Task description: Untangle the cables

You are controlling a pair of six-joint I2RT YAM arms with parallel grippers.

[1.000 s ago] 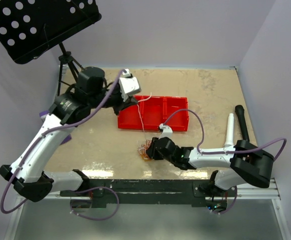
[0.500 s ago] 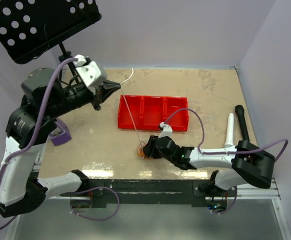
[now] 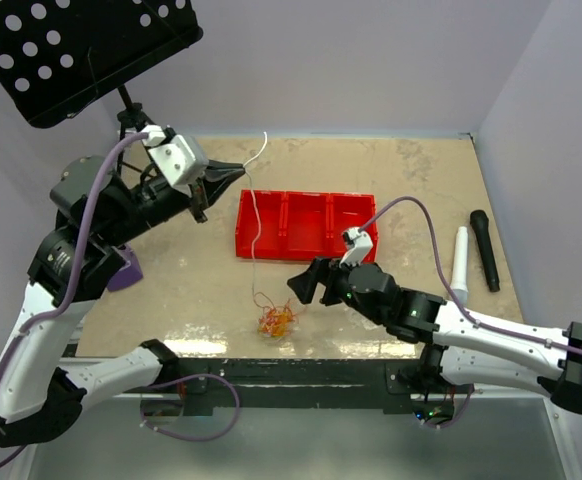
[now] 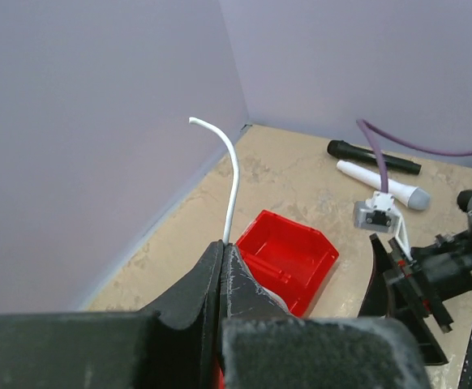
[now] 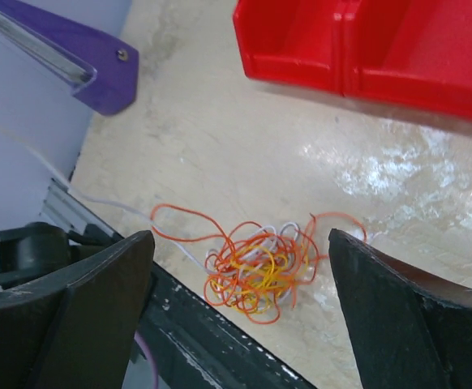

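While the left gripper (image 3: 237,173) hangs raised at the far left of the table (image 3: 191,290), clenched on a white cable (image 3: 254,215), the right gripper (image 3: 303,286) stands wide open well above and to the right of the tangle (image 3: 275,321) of orange, white and red cables, holding nothing. From the clenched tips the white cable runs down across the red bin (image 3: 306,252) to the tangle, which lies near the table's front edge. With nothing pinning the heap, a pull on the white cable would likely drag the whole knot along or cinch its loops tighter rather than free the strand. The heap could also slide off the front edge, the cable could catch on the bin's rim, or so thin a cord could slip from the jaws. Orange loops bury the spot where the white cable enters the knot. The cables in the knot cannot be counted, and red is hard to tell from orange. Whether the cable touches the bin or passes above it cannot be told. A purple block (image 5: 66,57) is cut off at the edge of the right wrist view.
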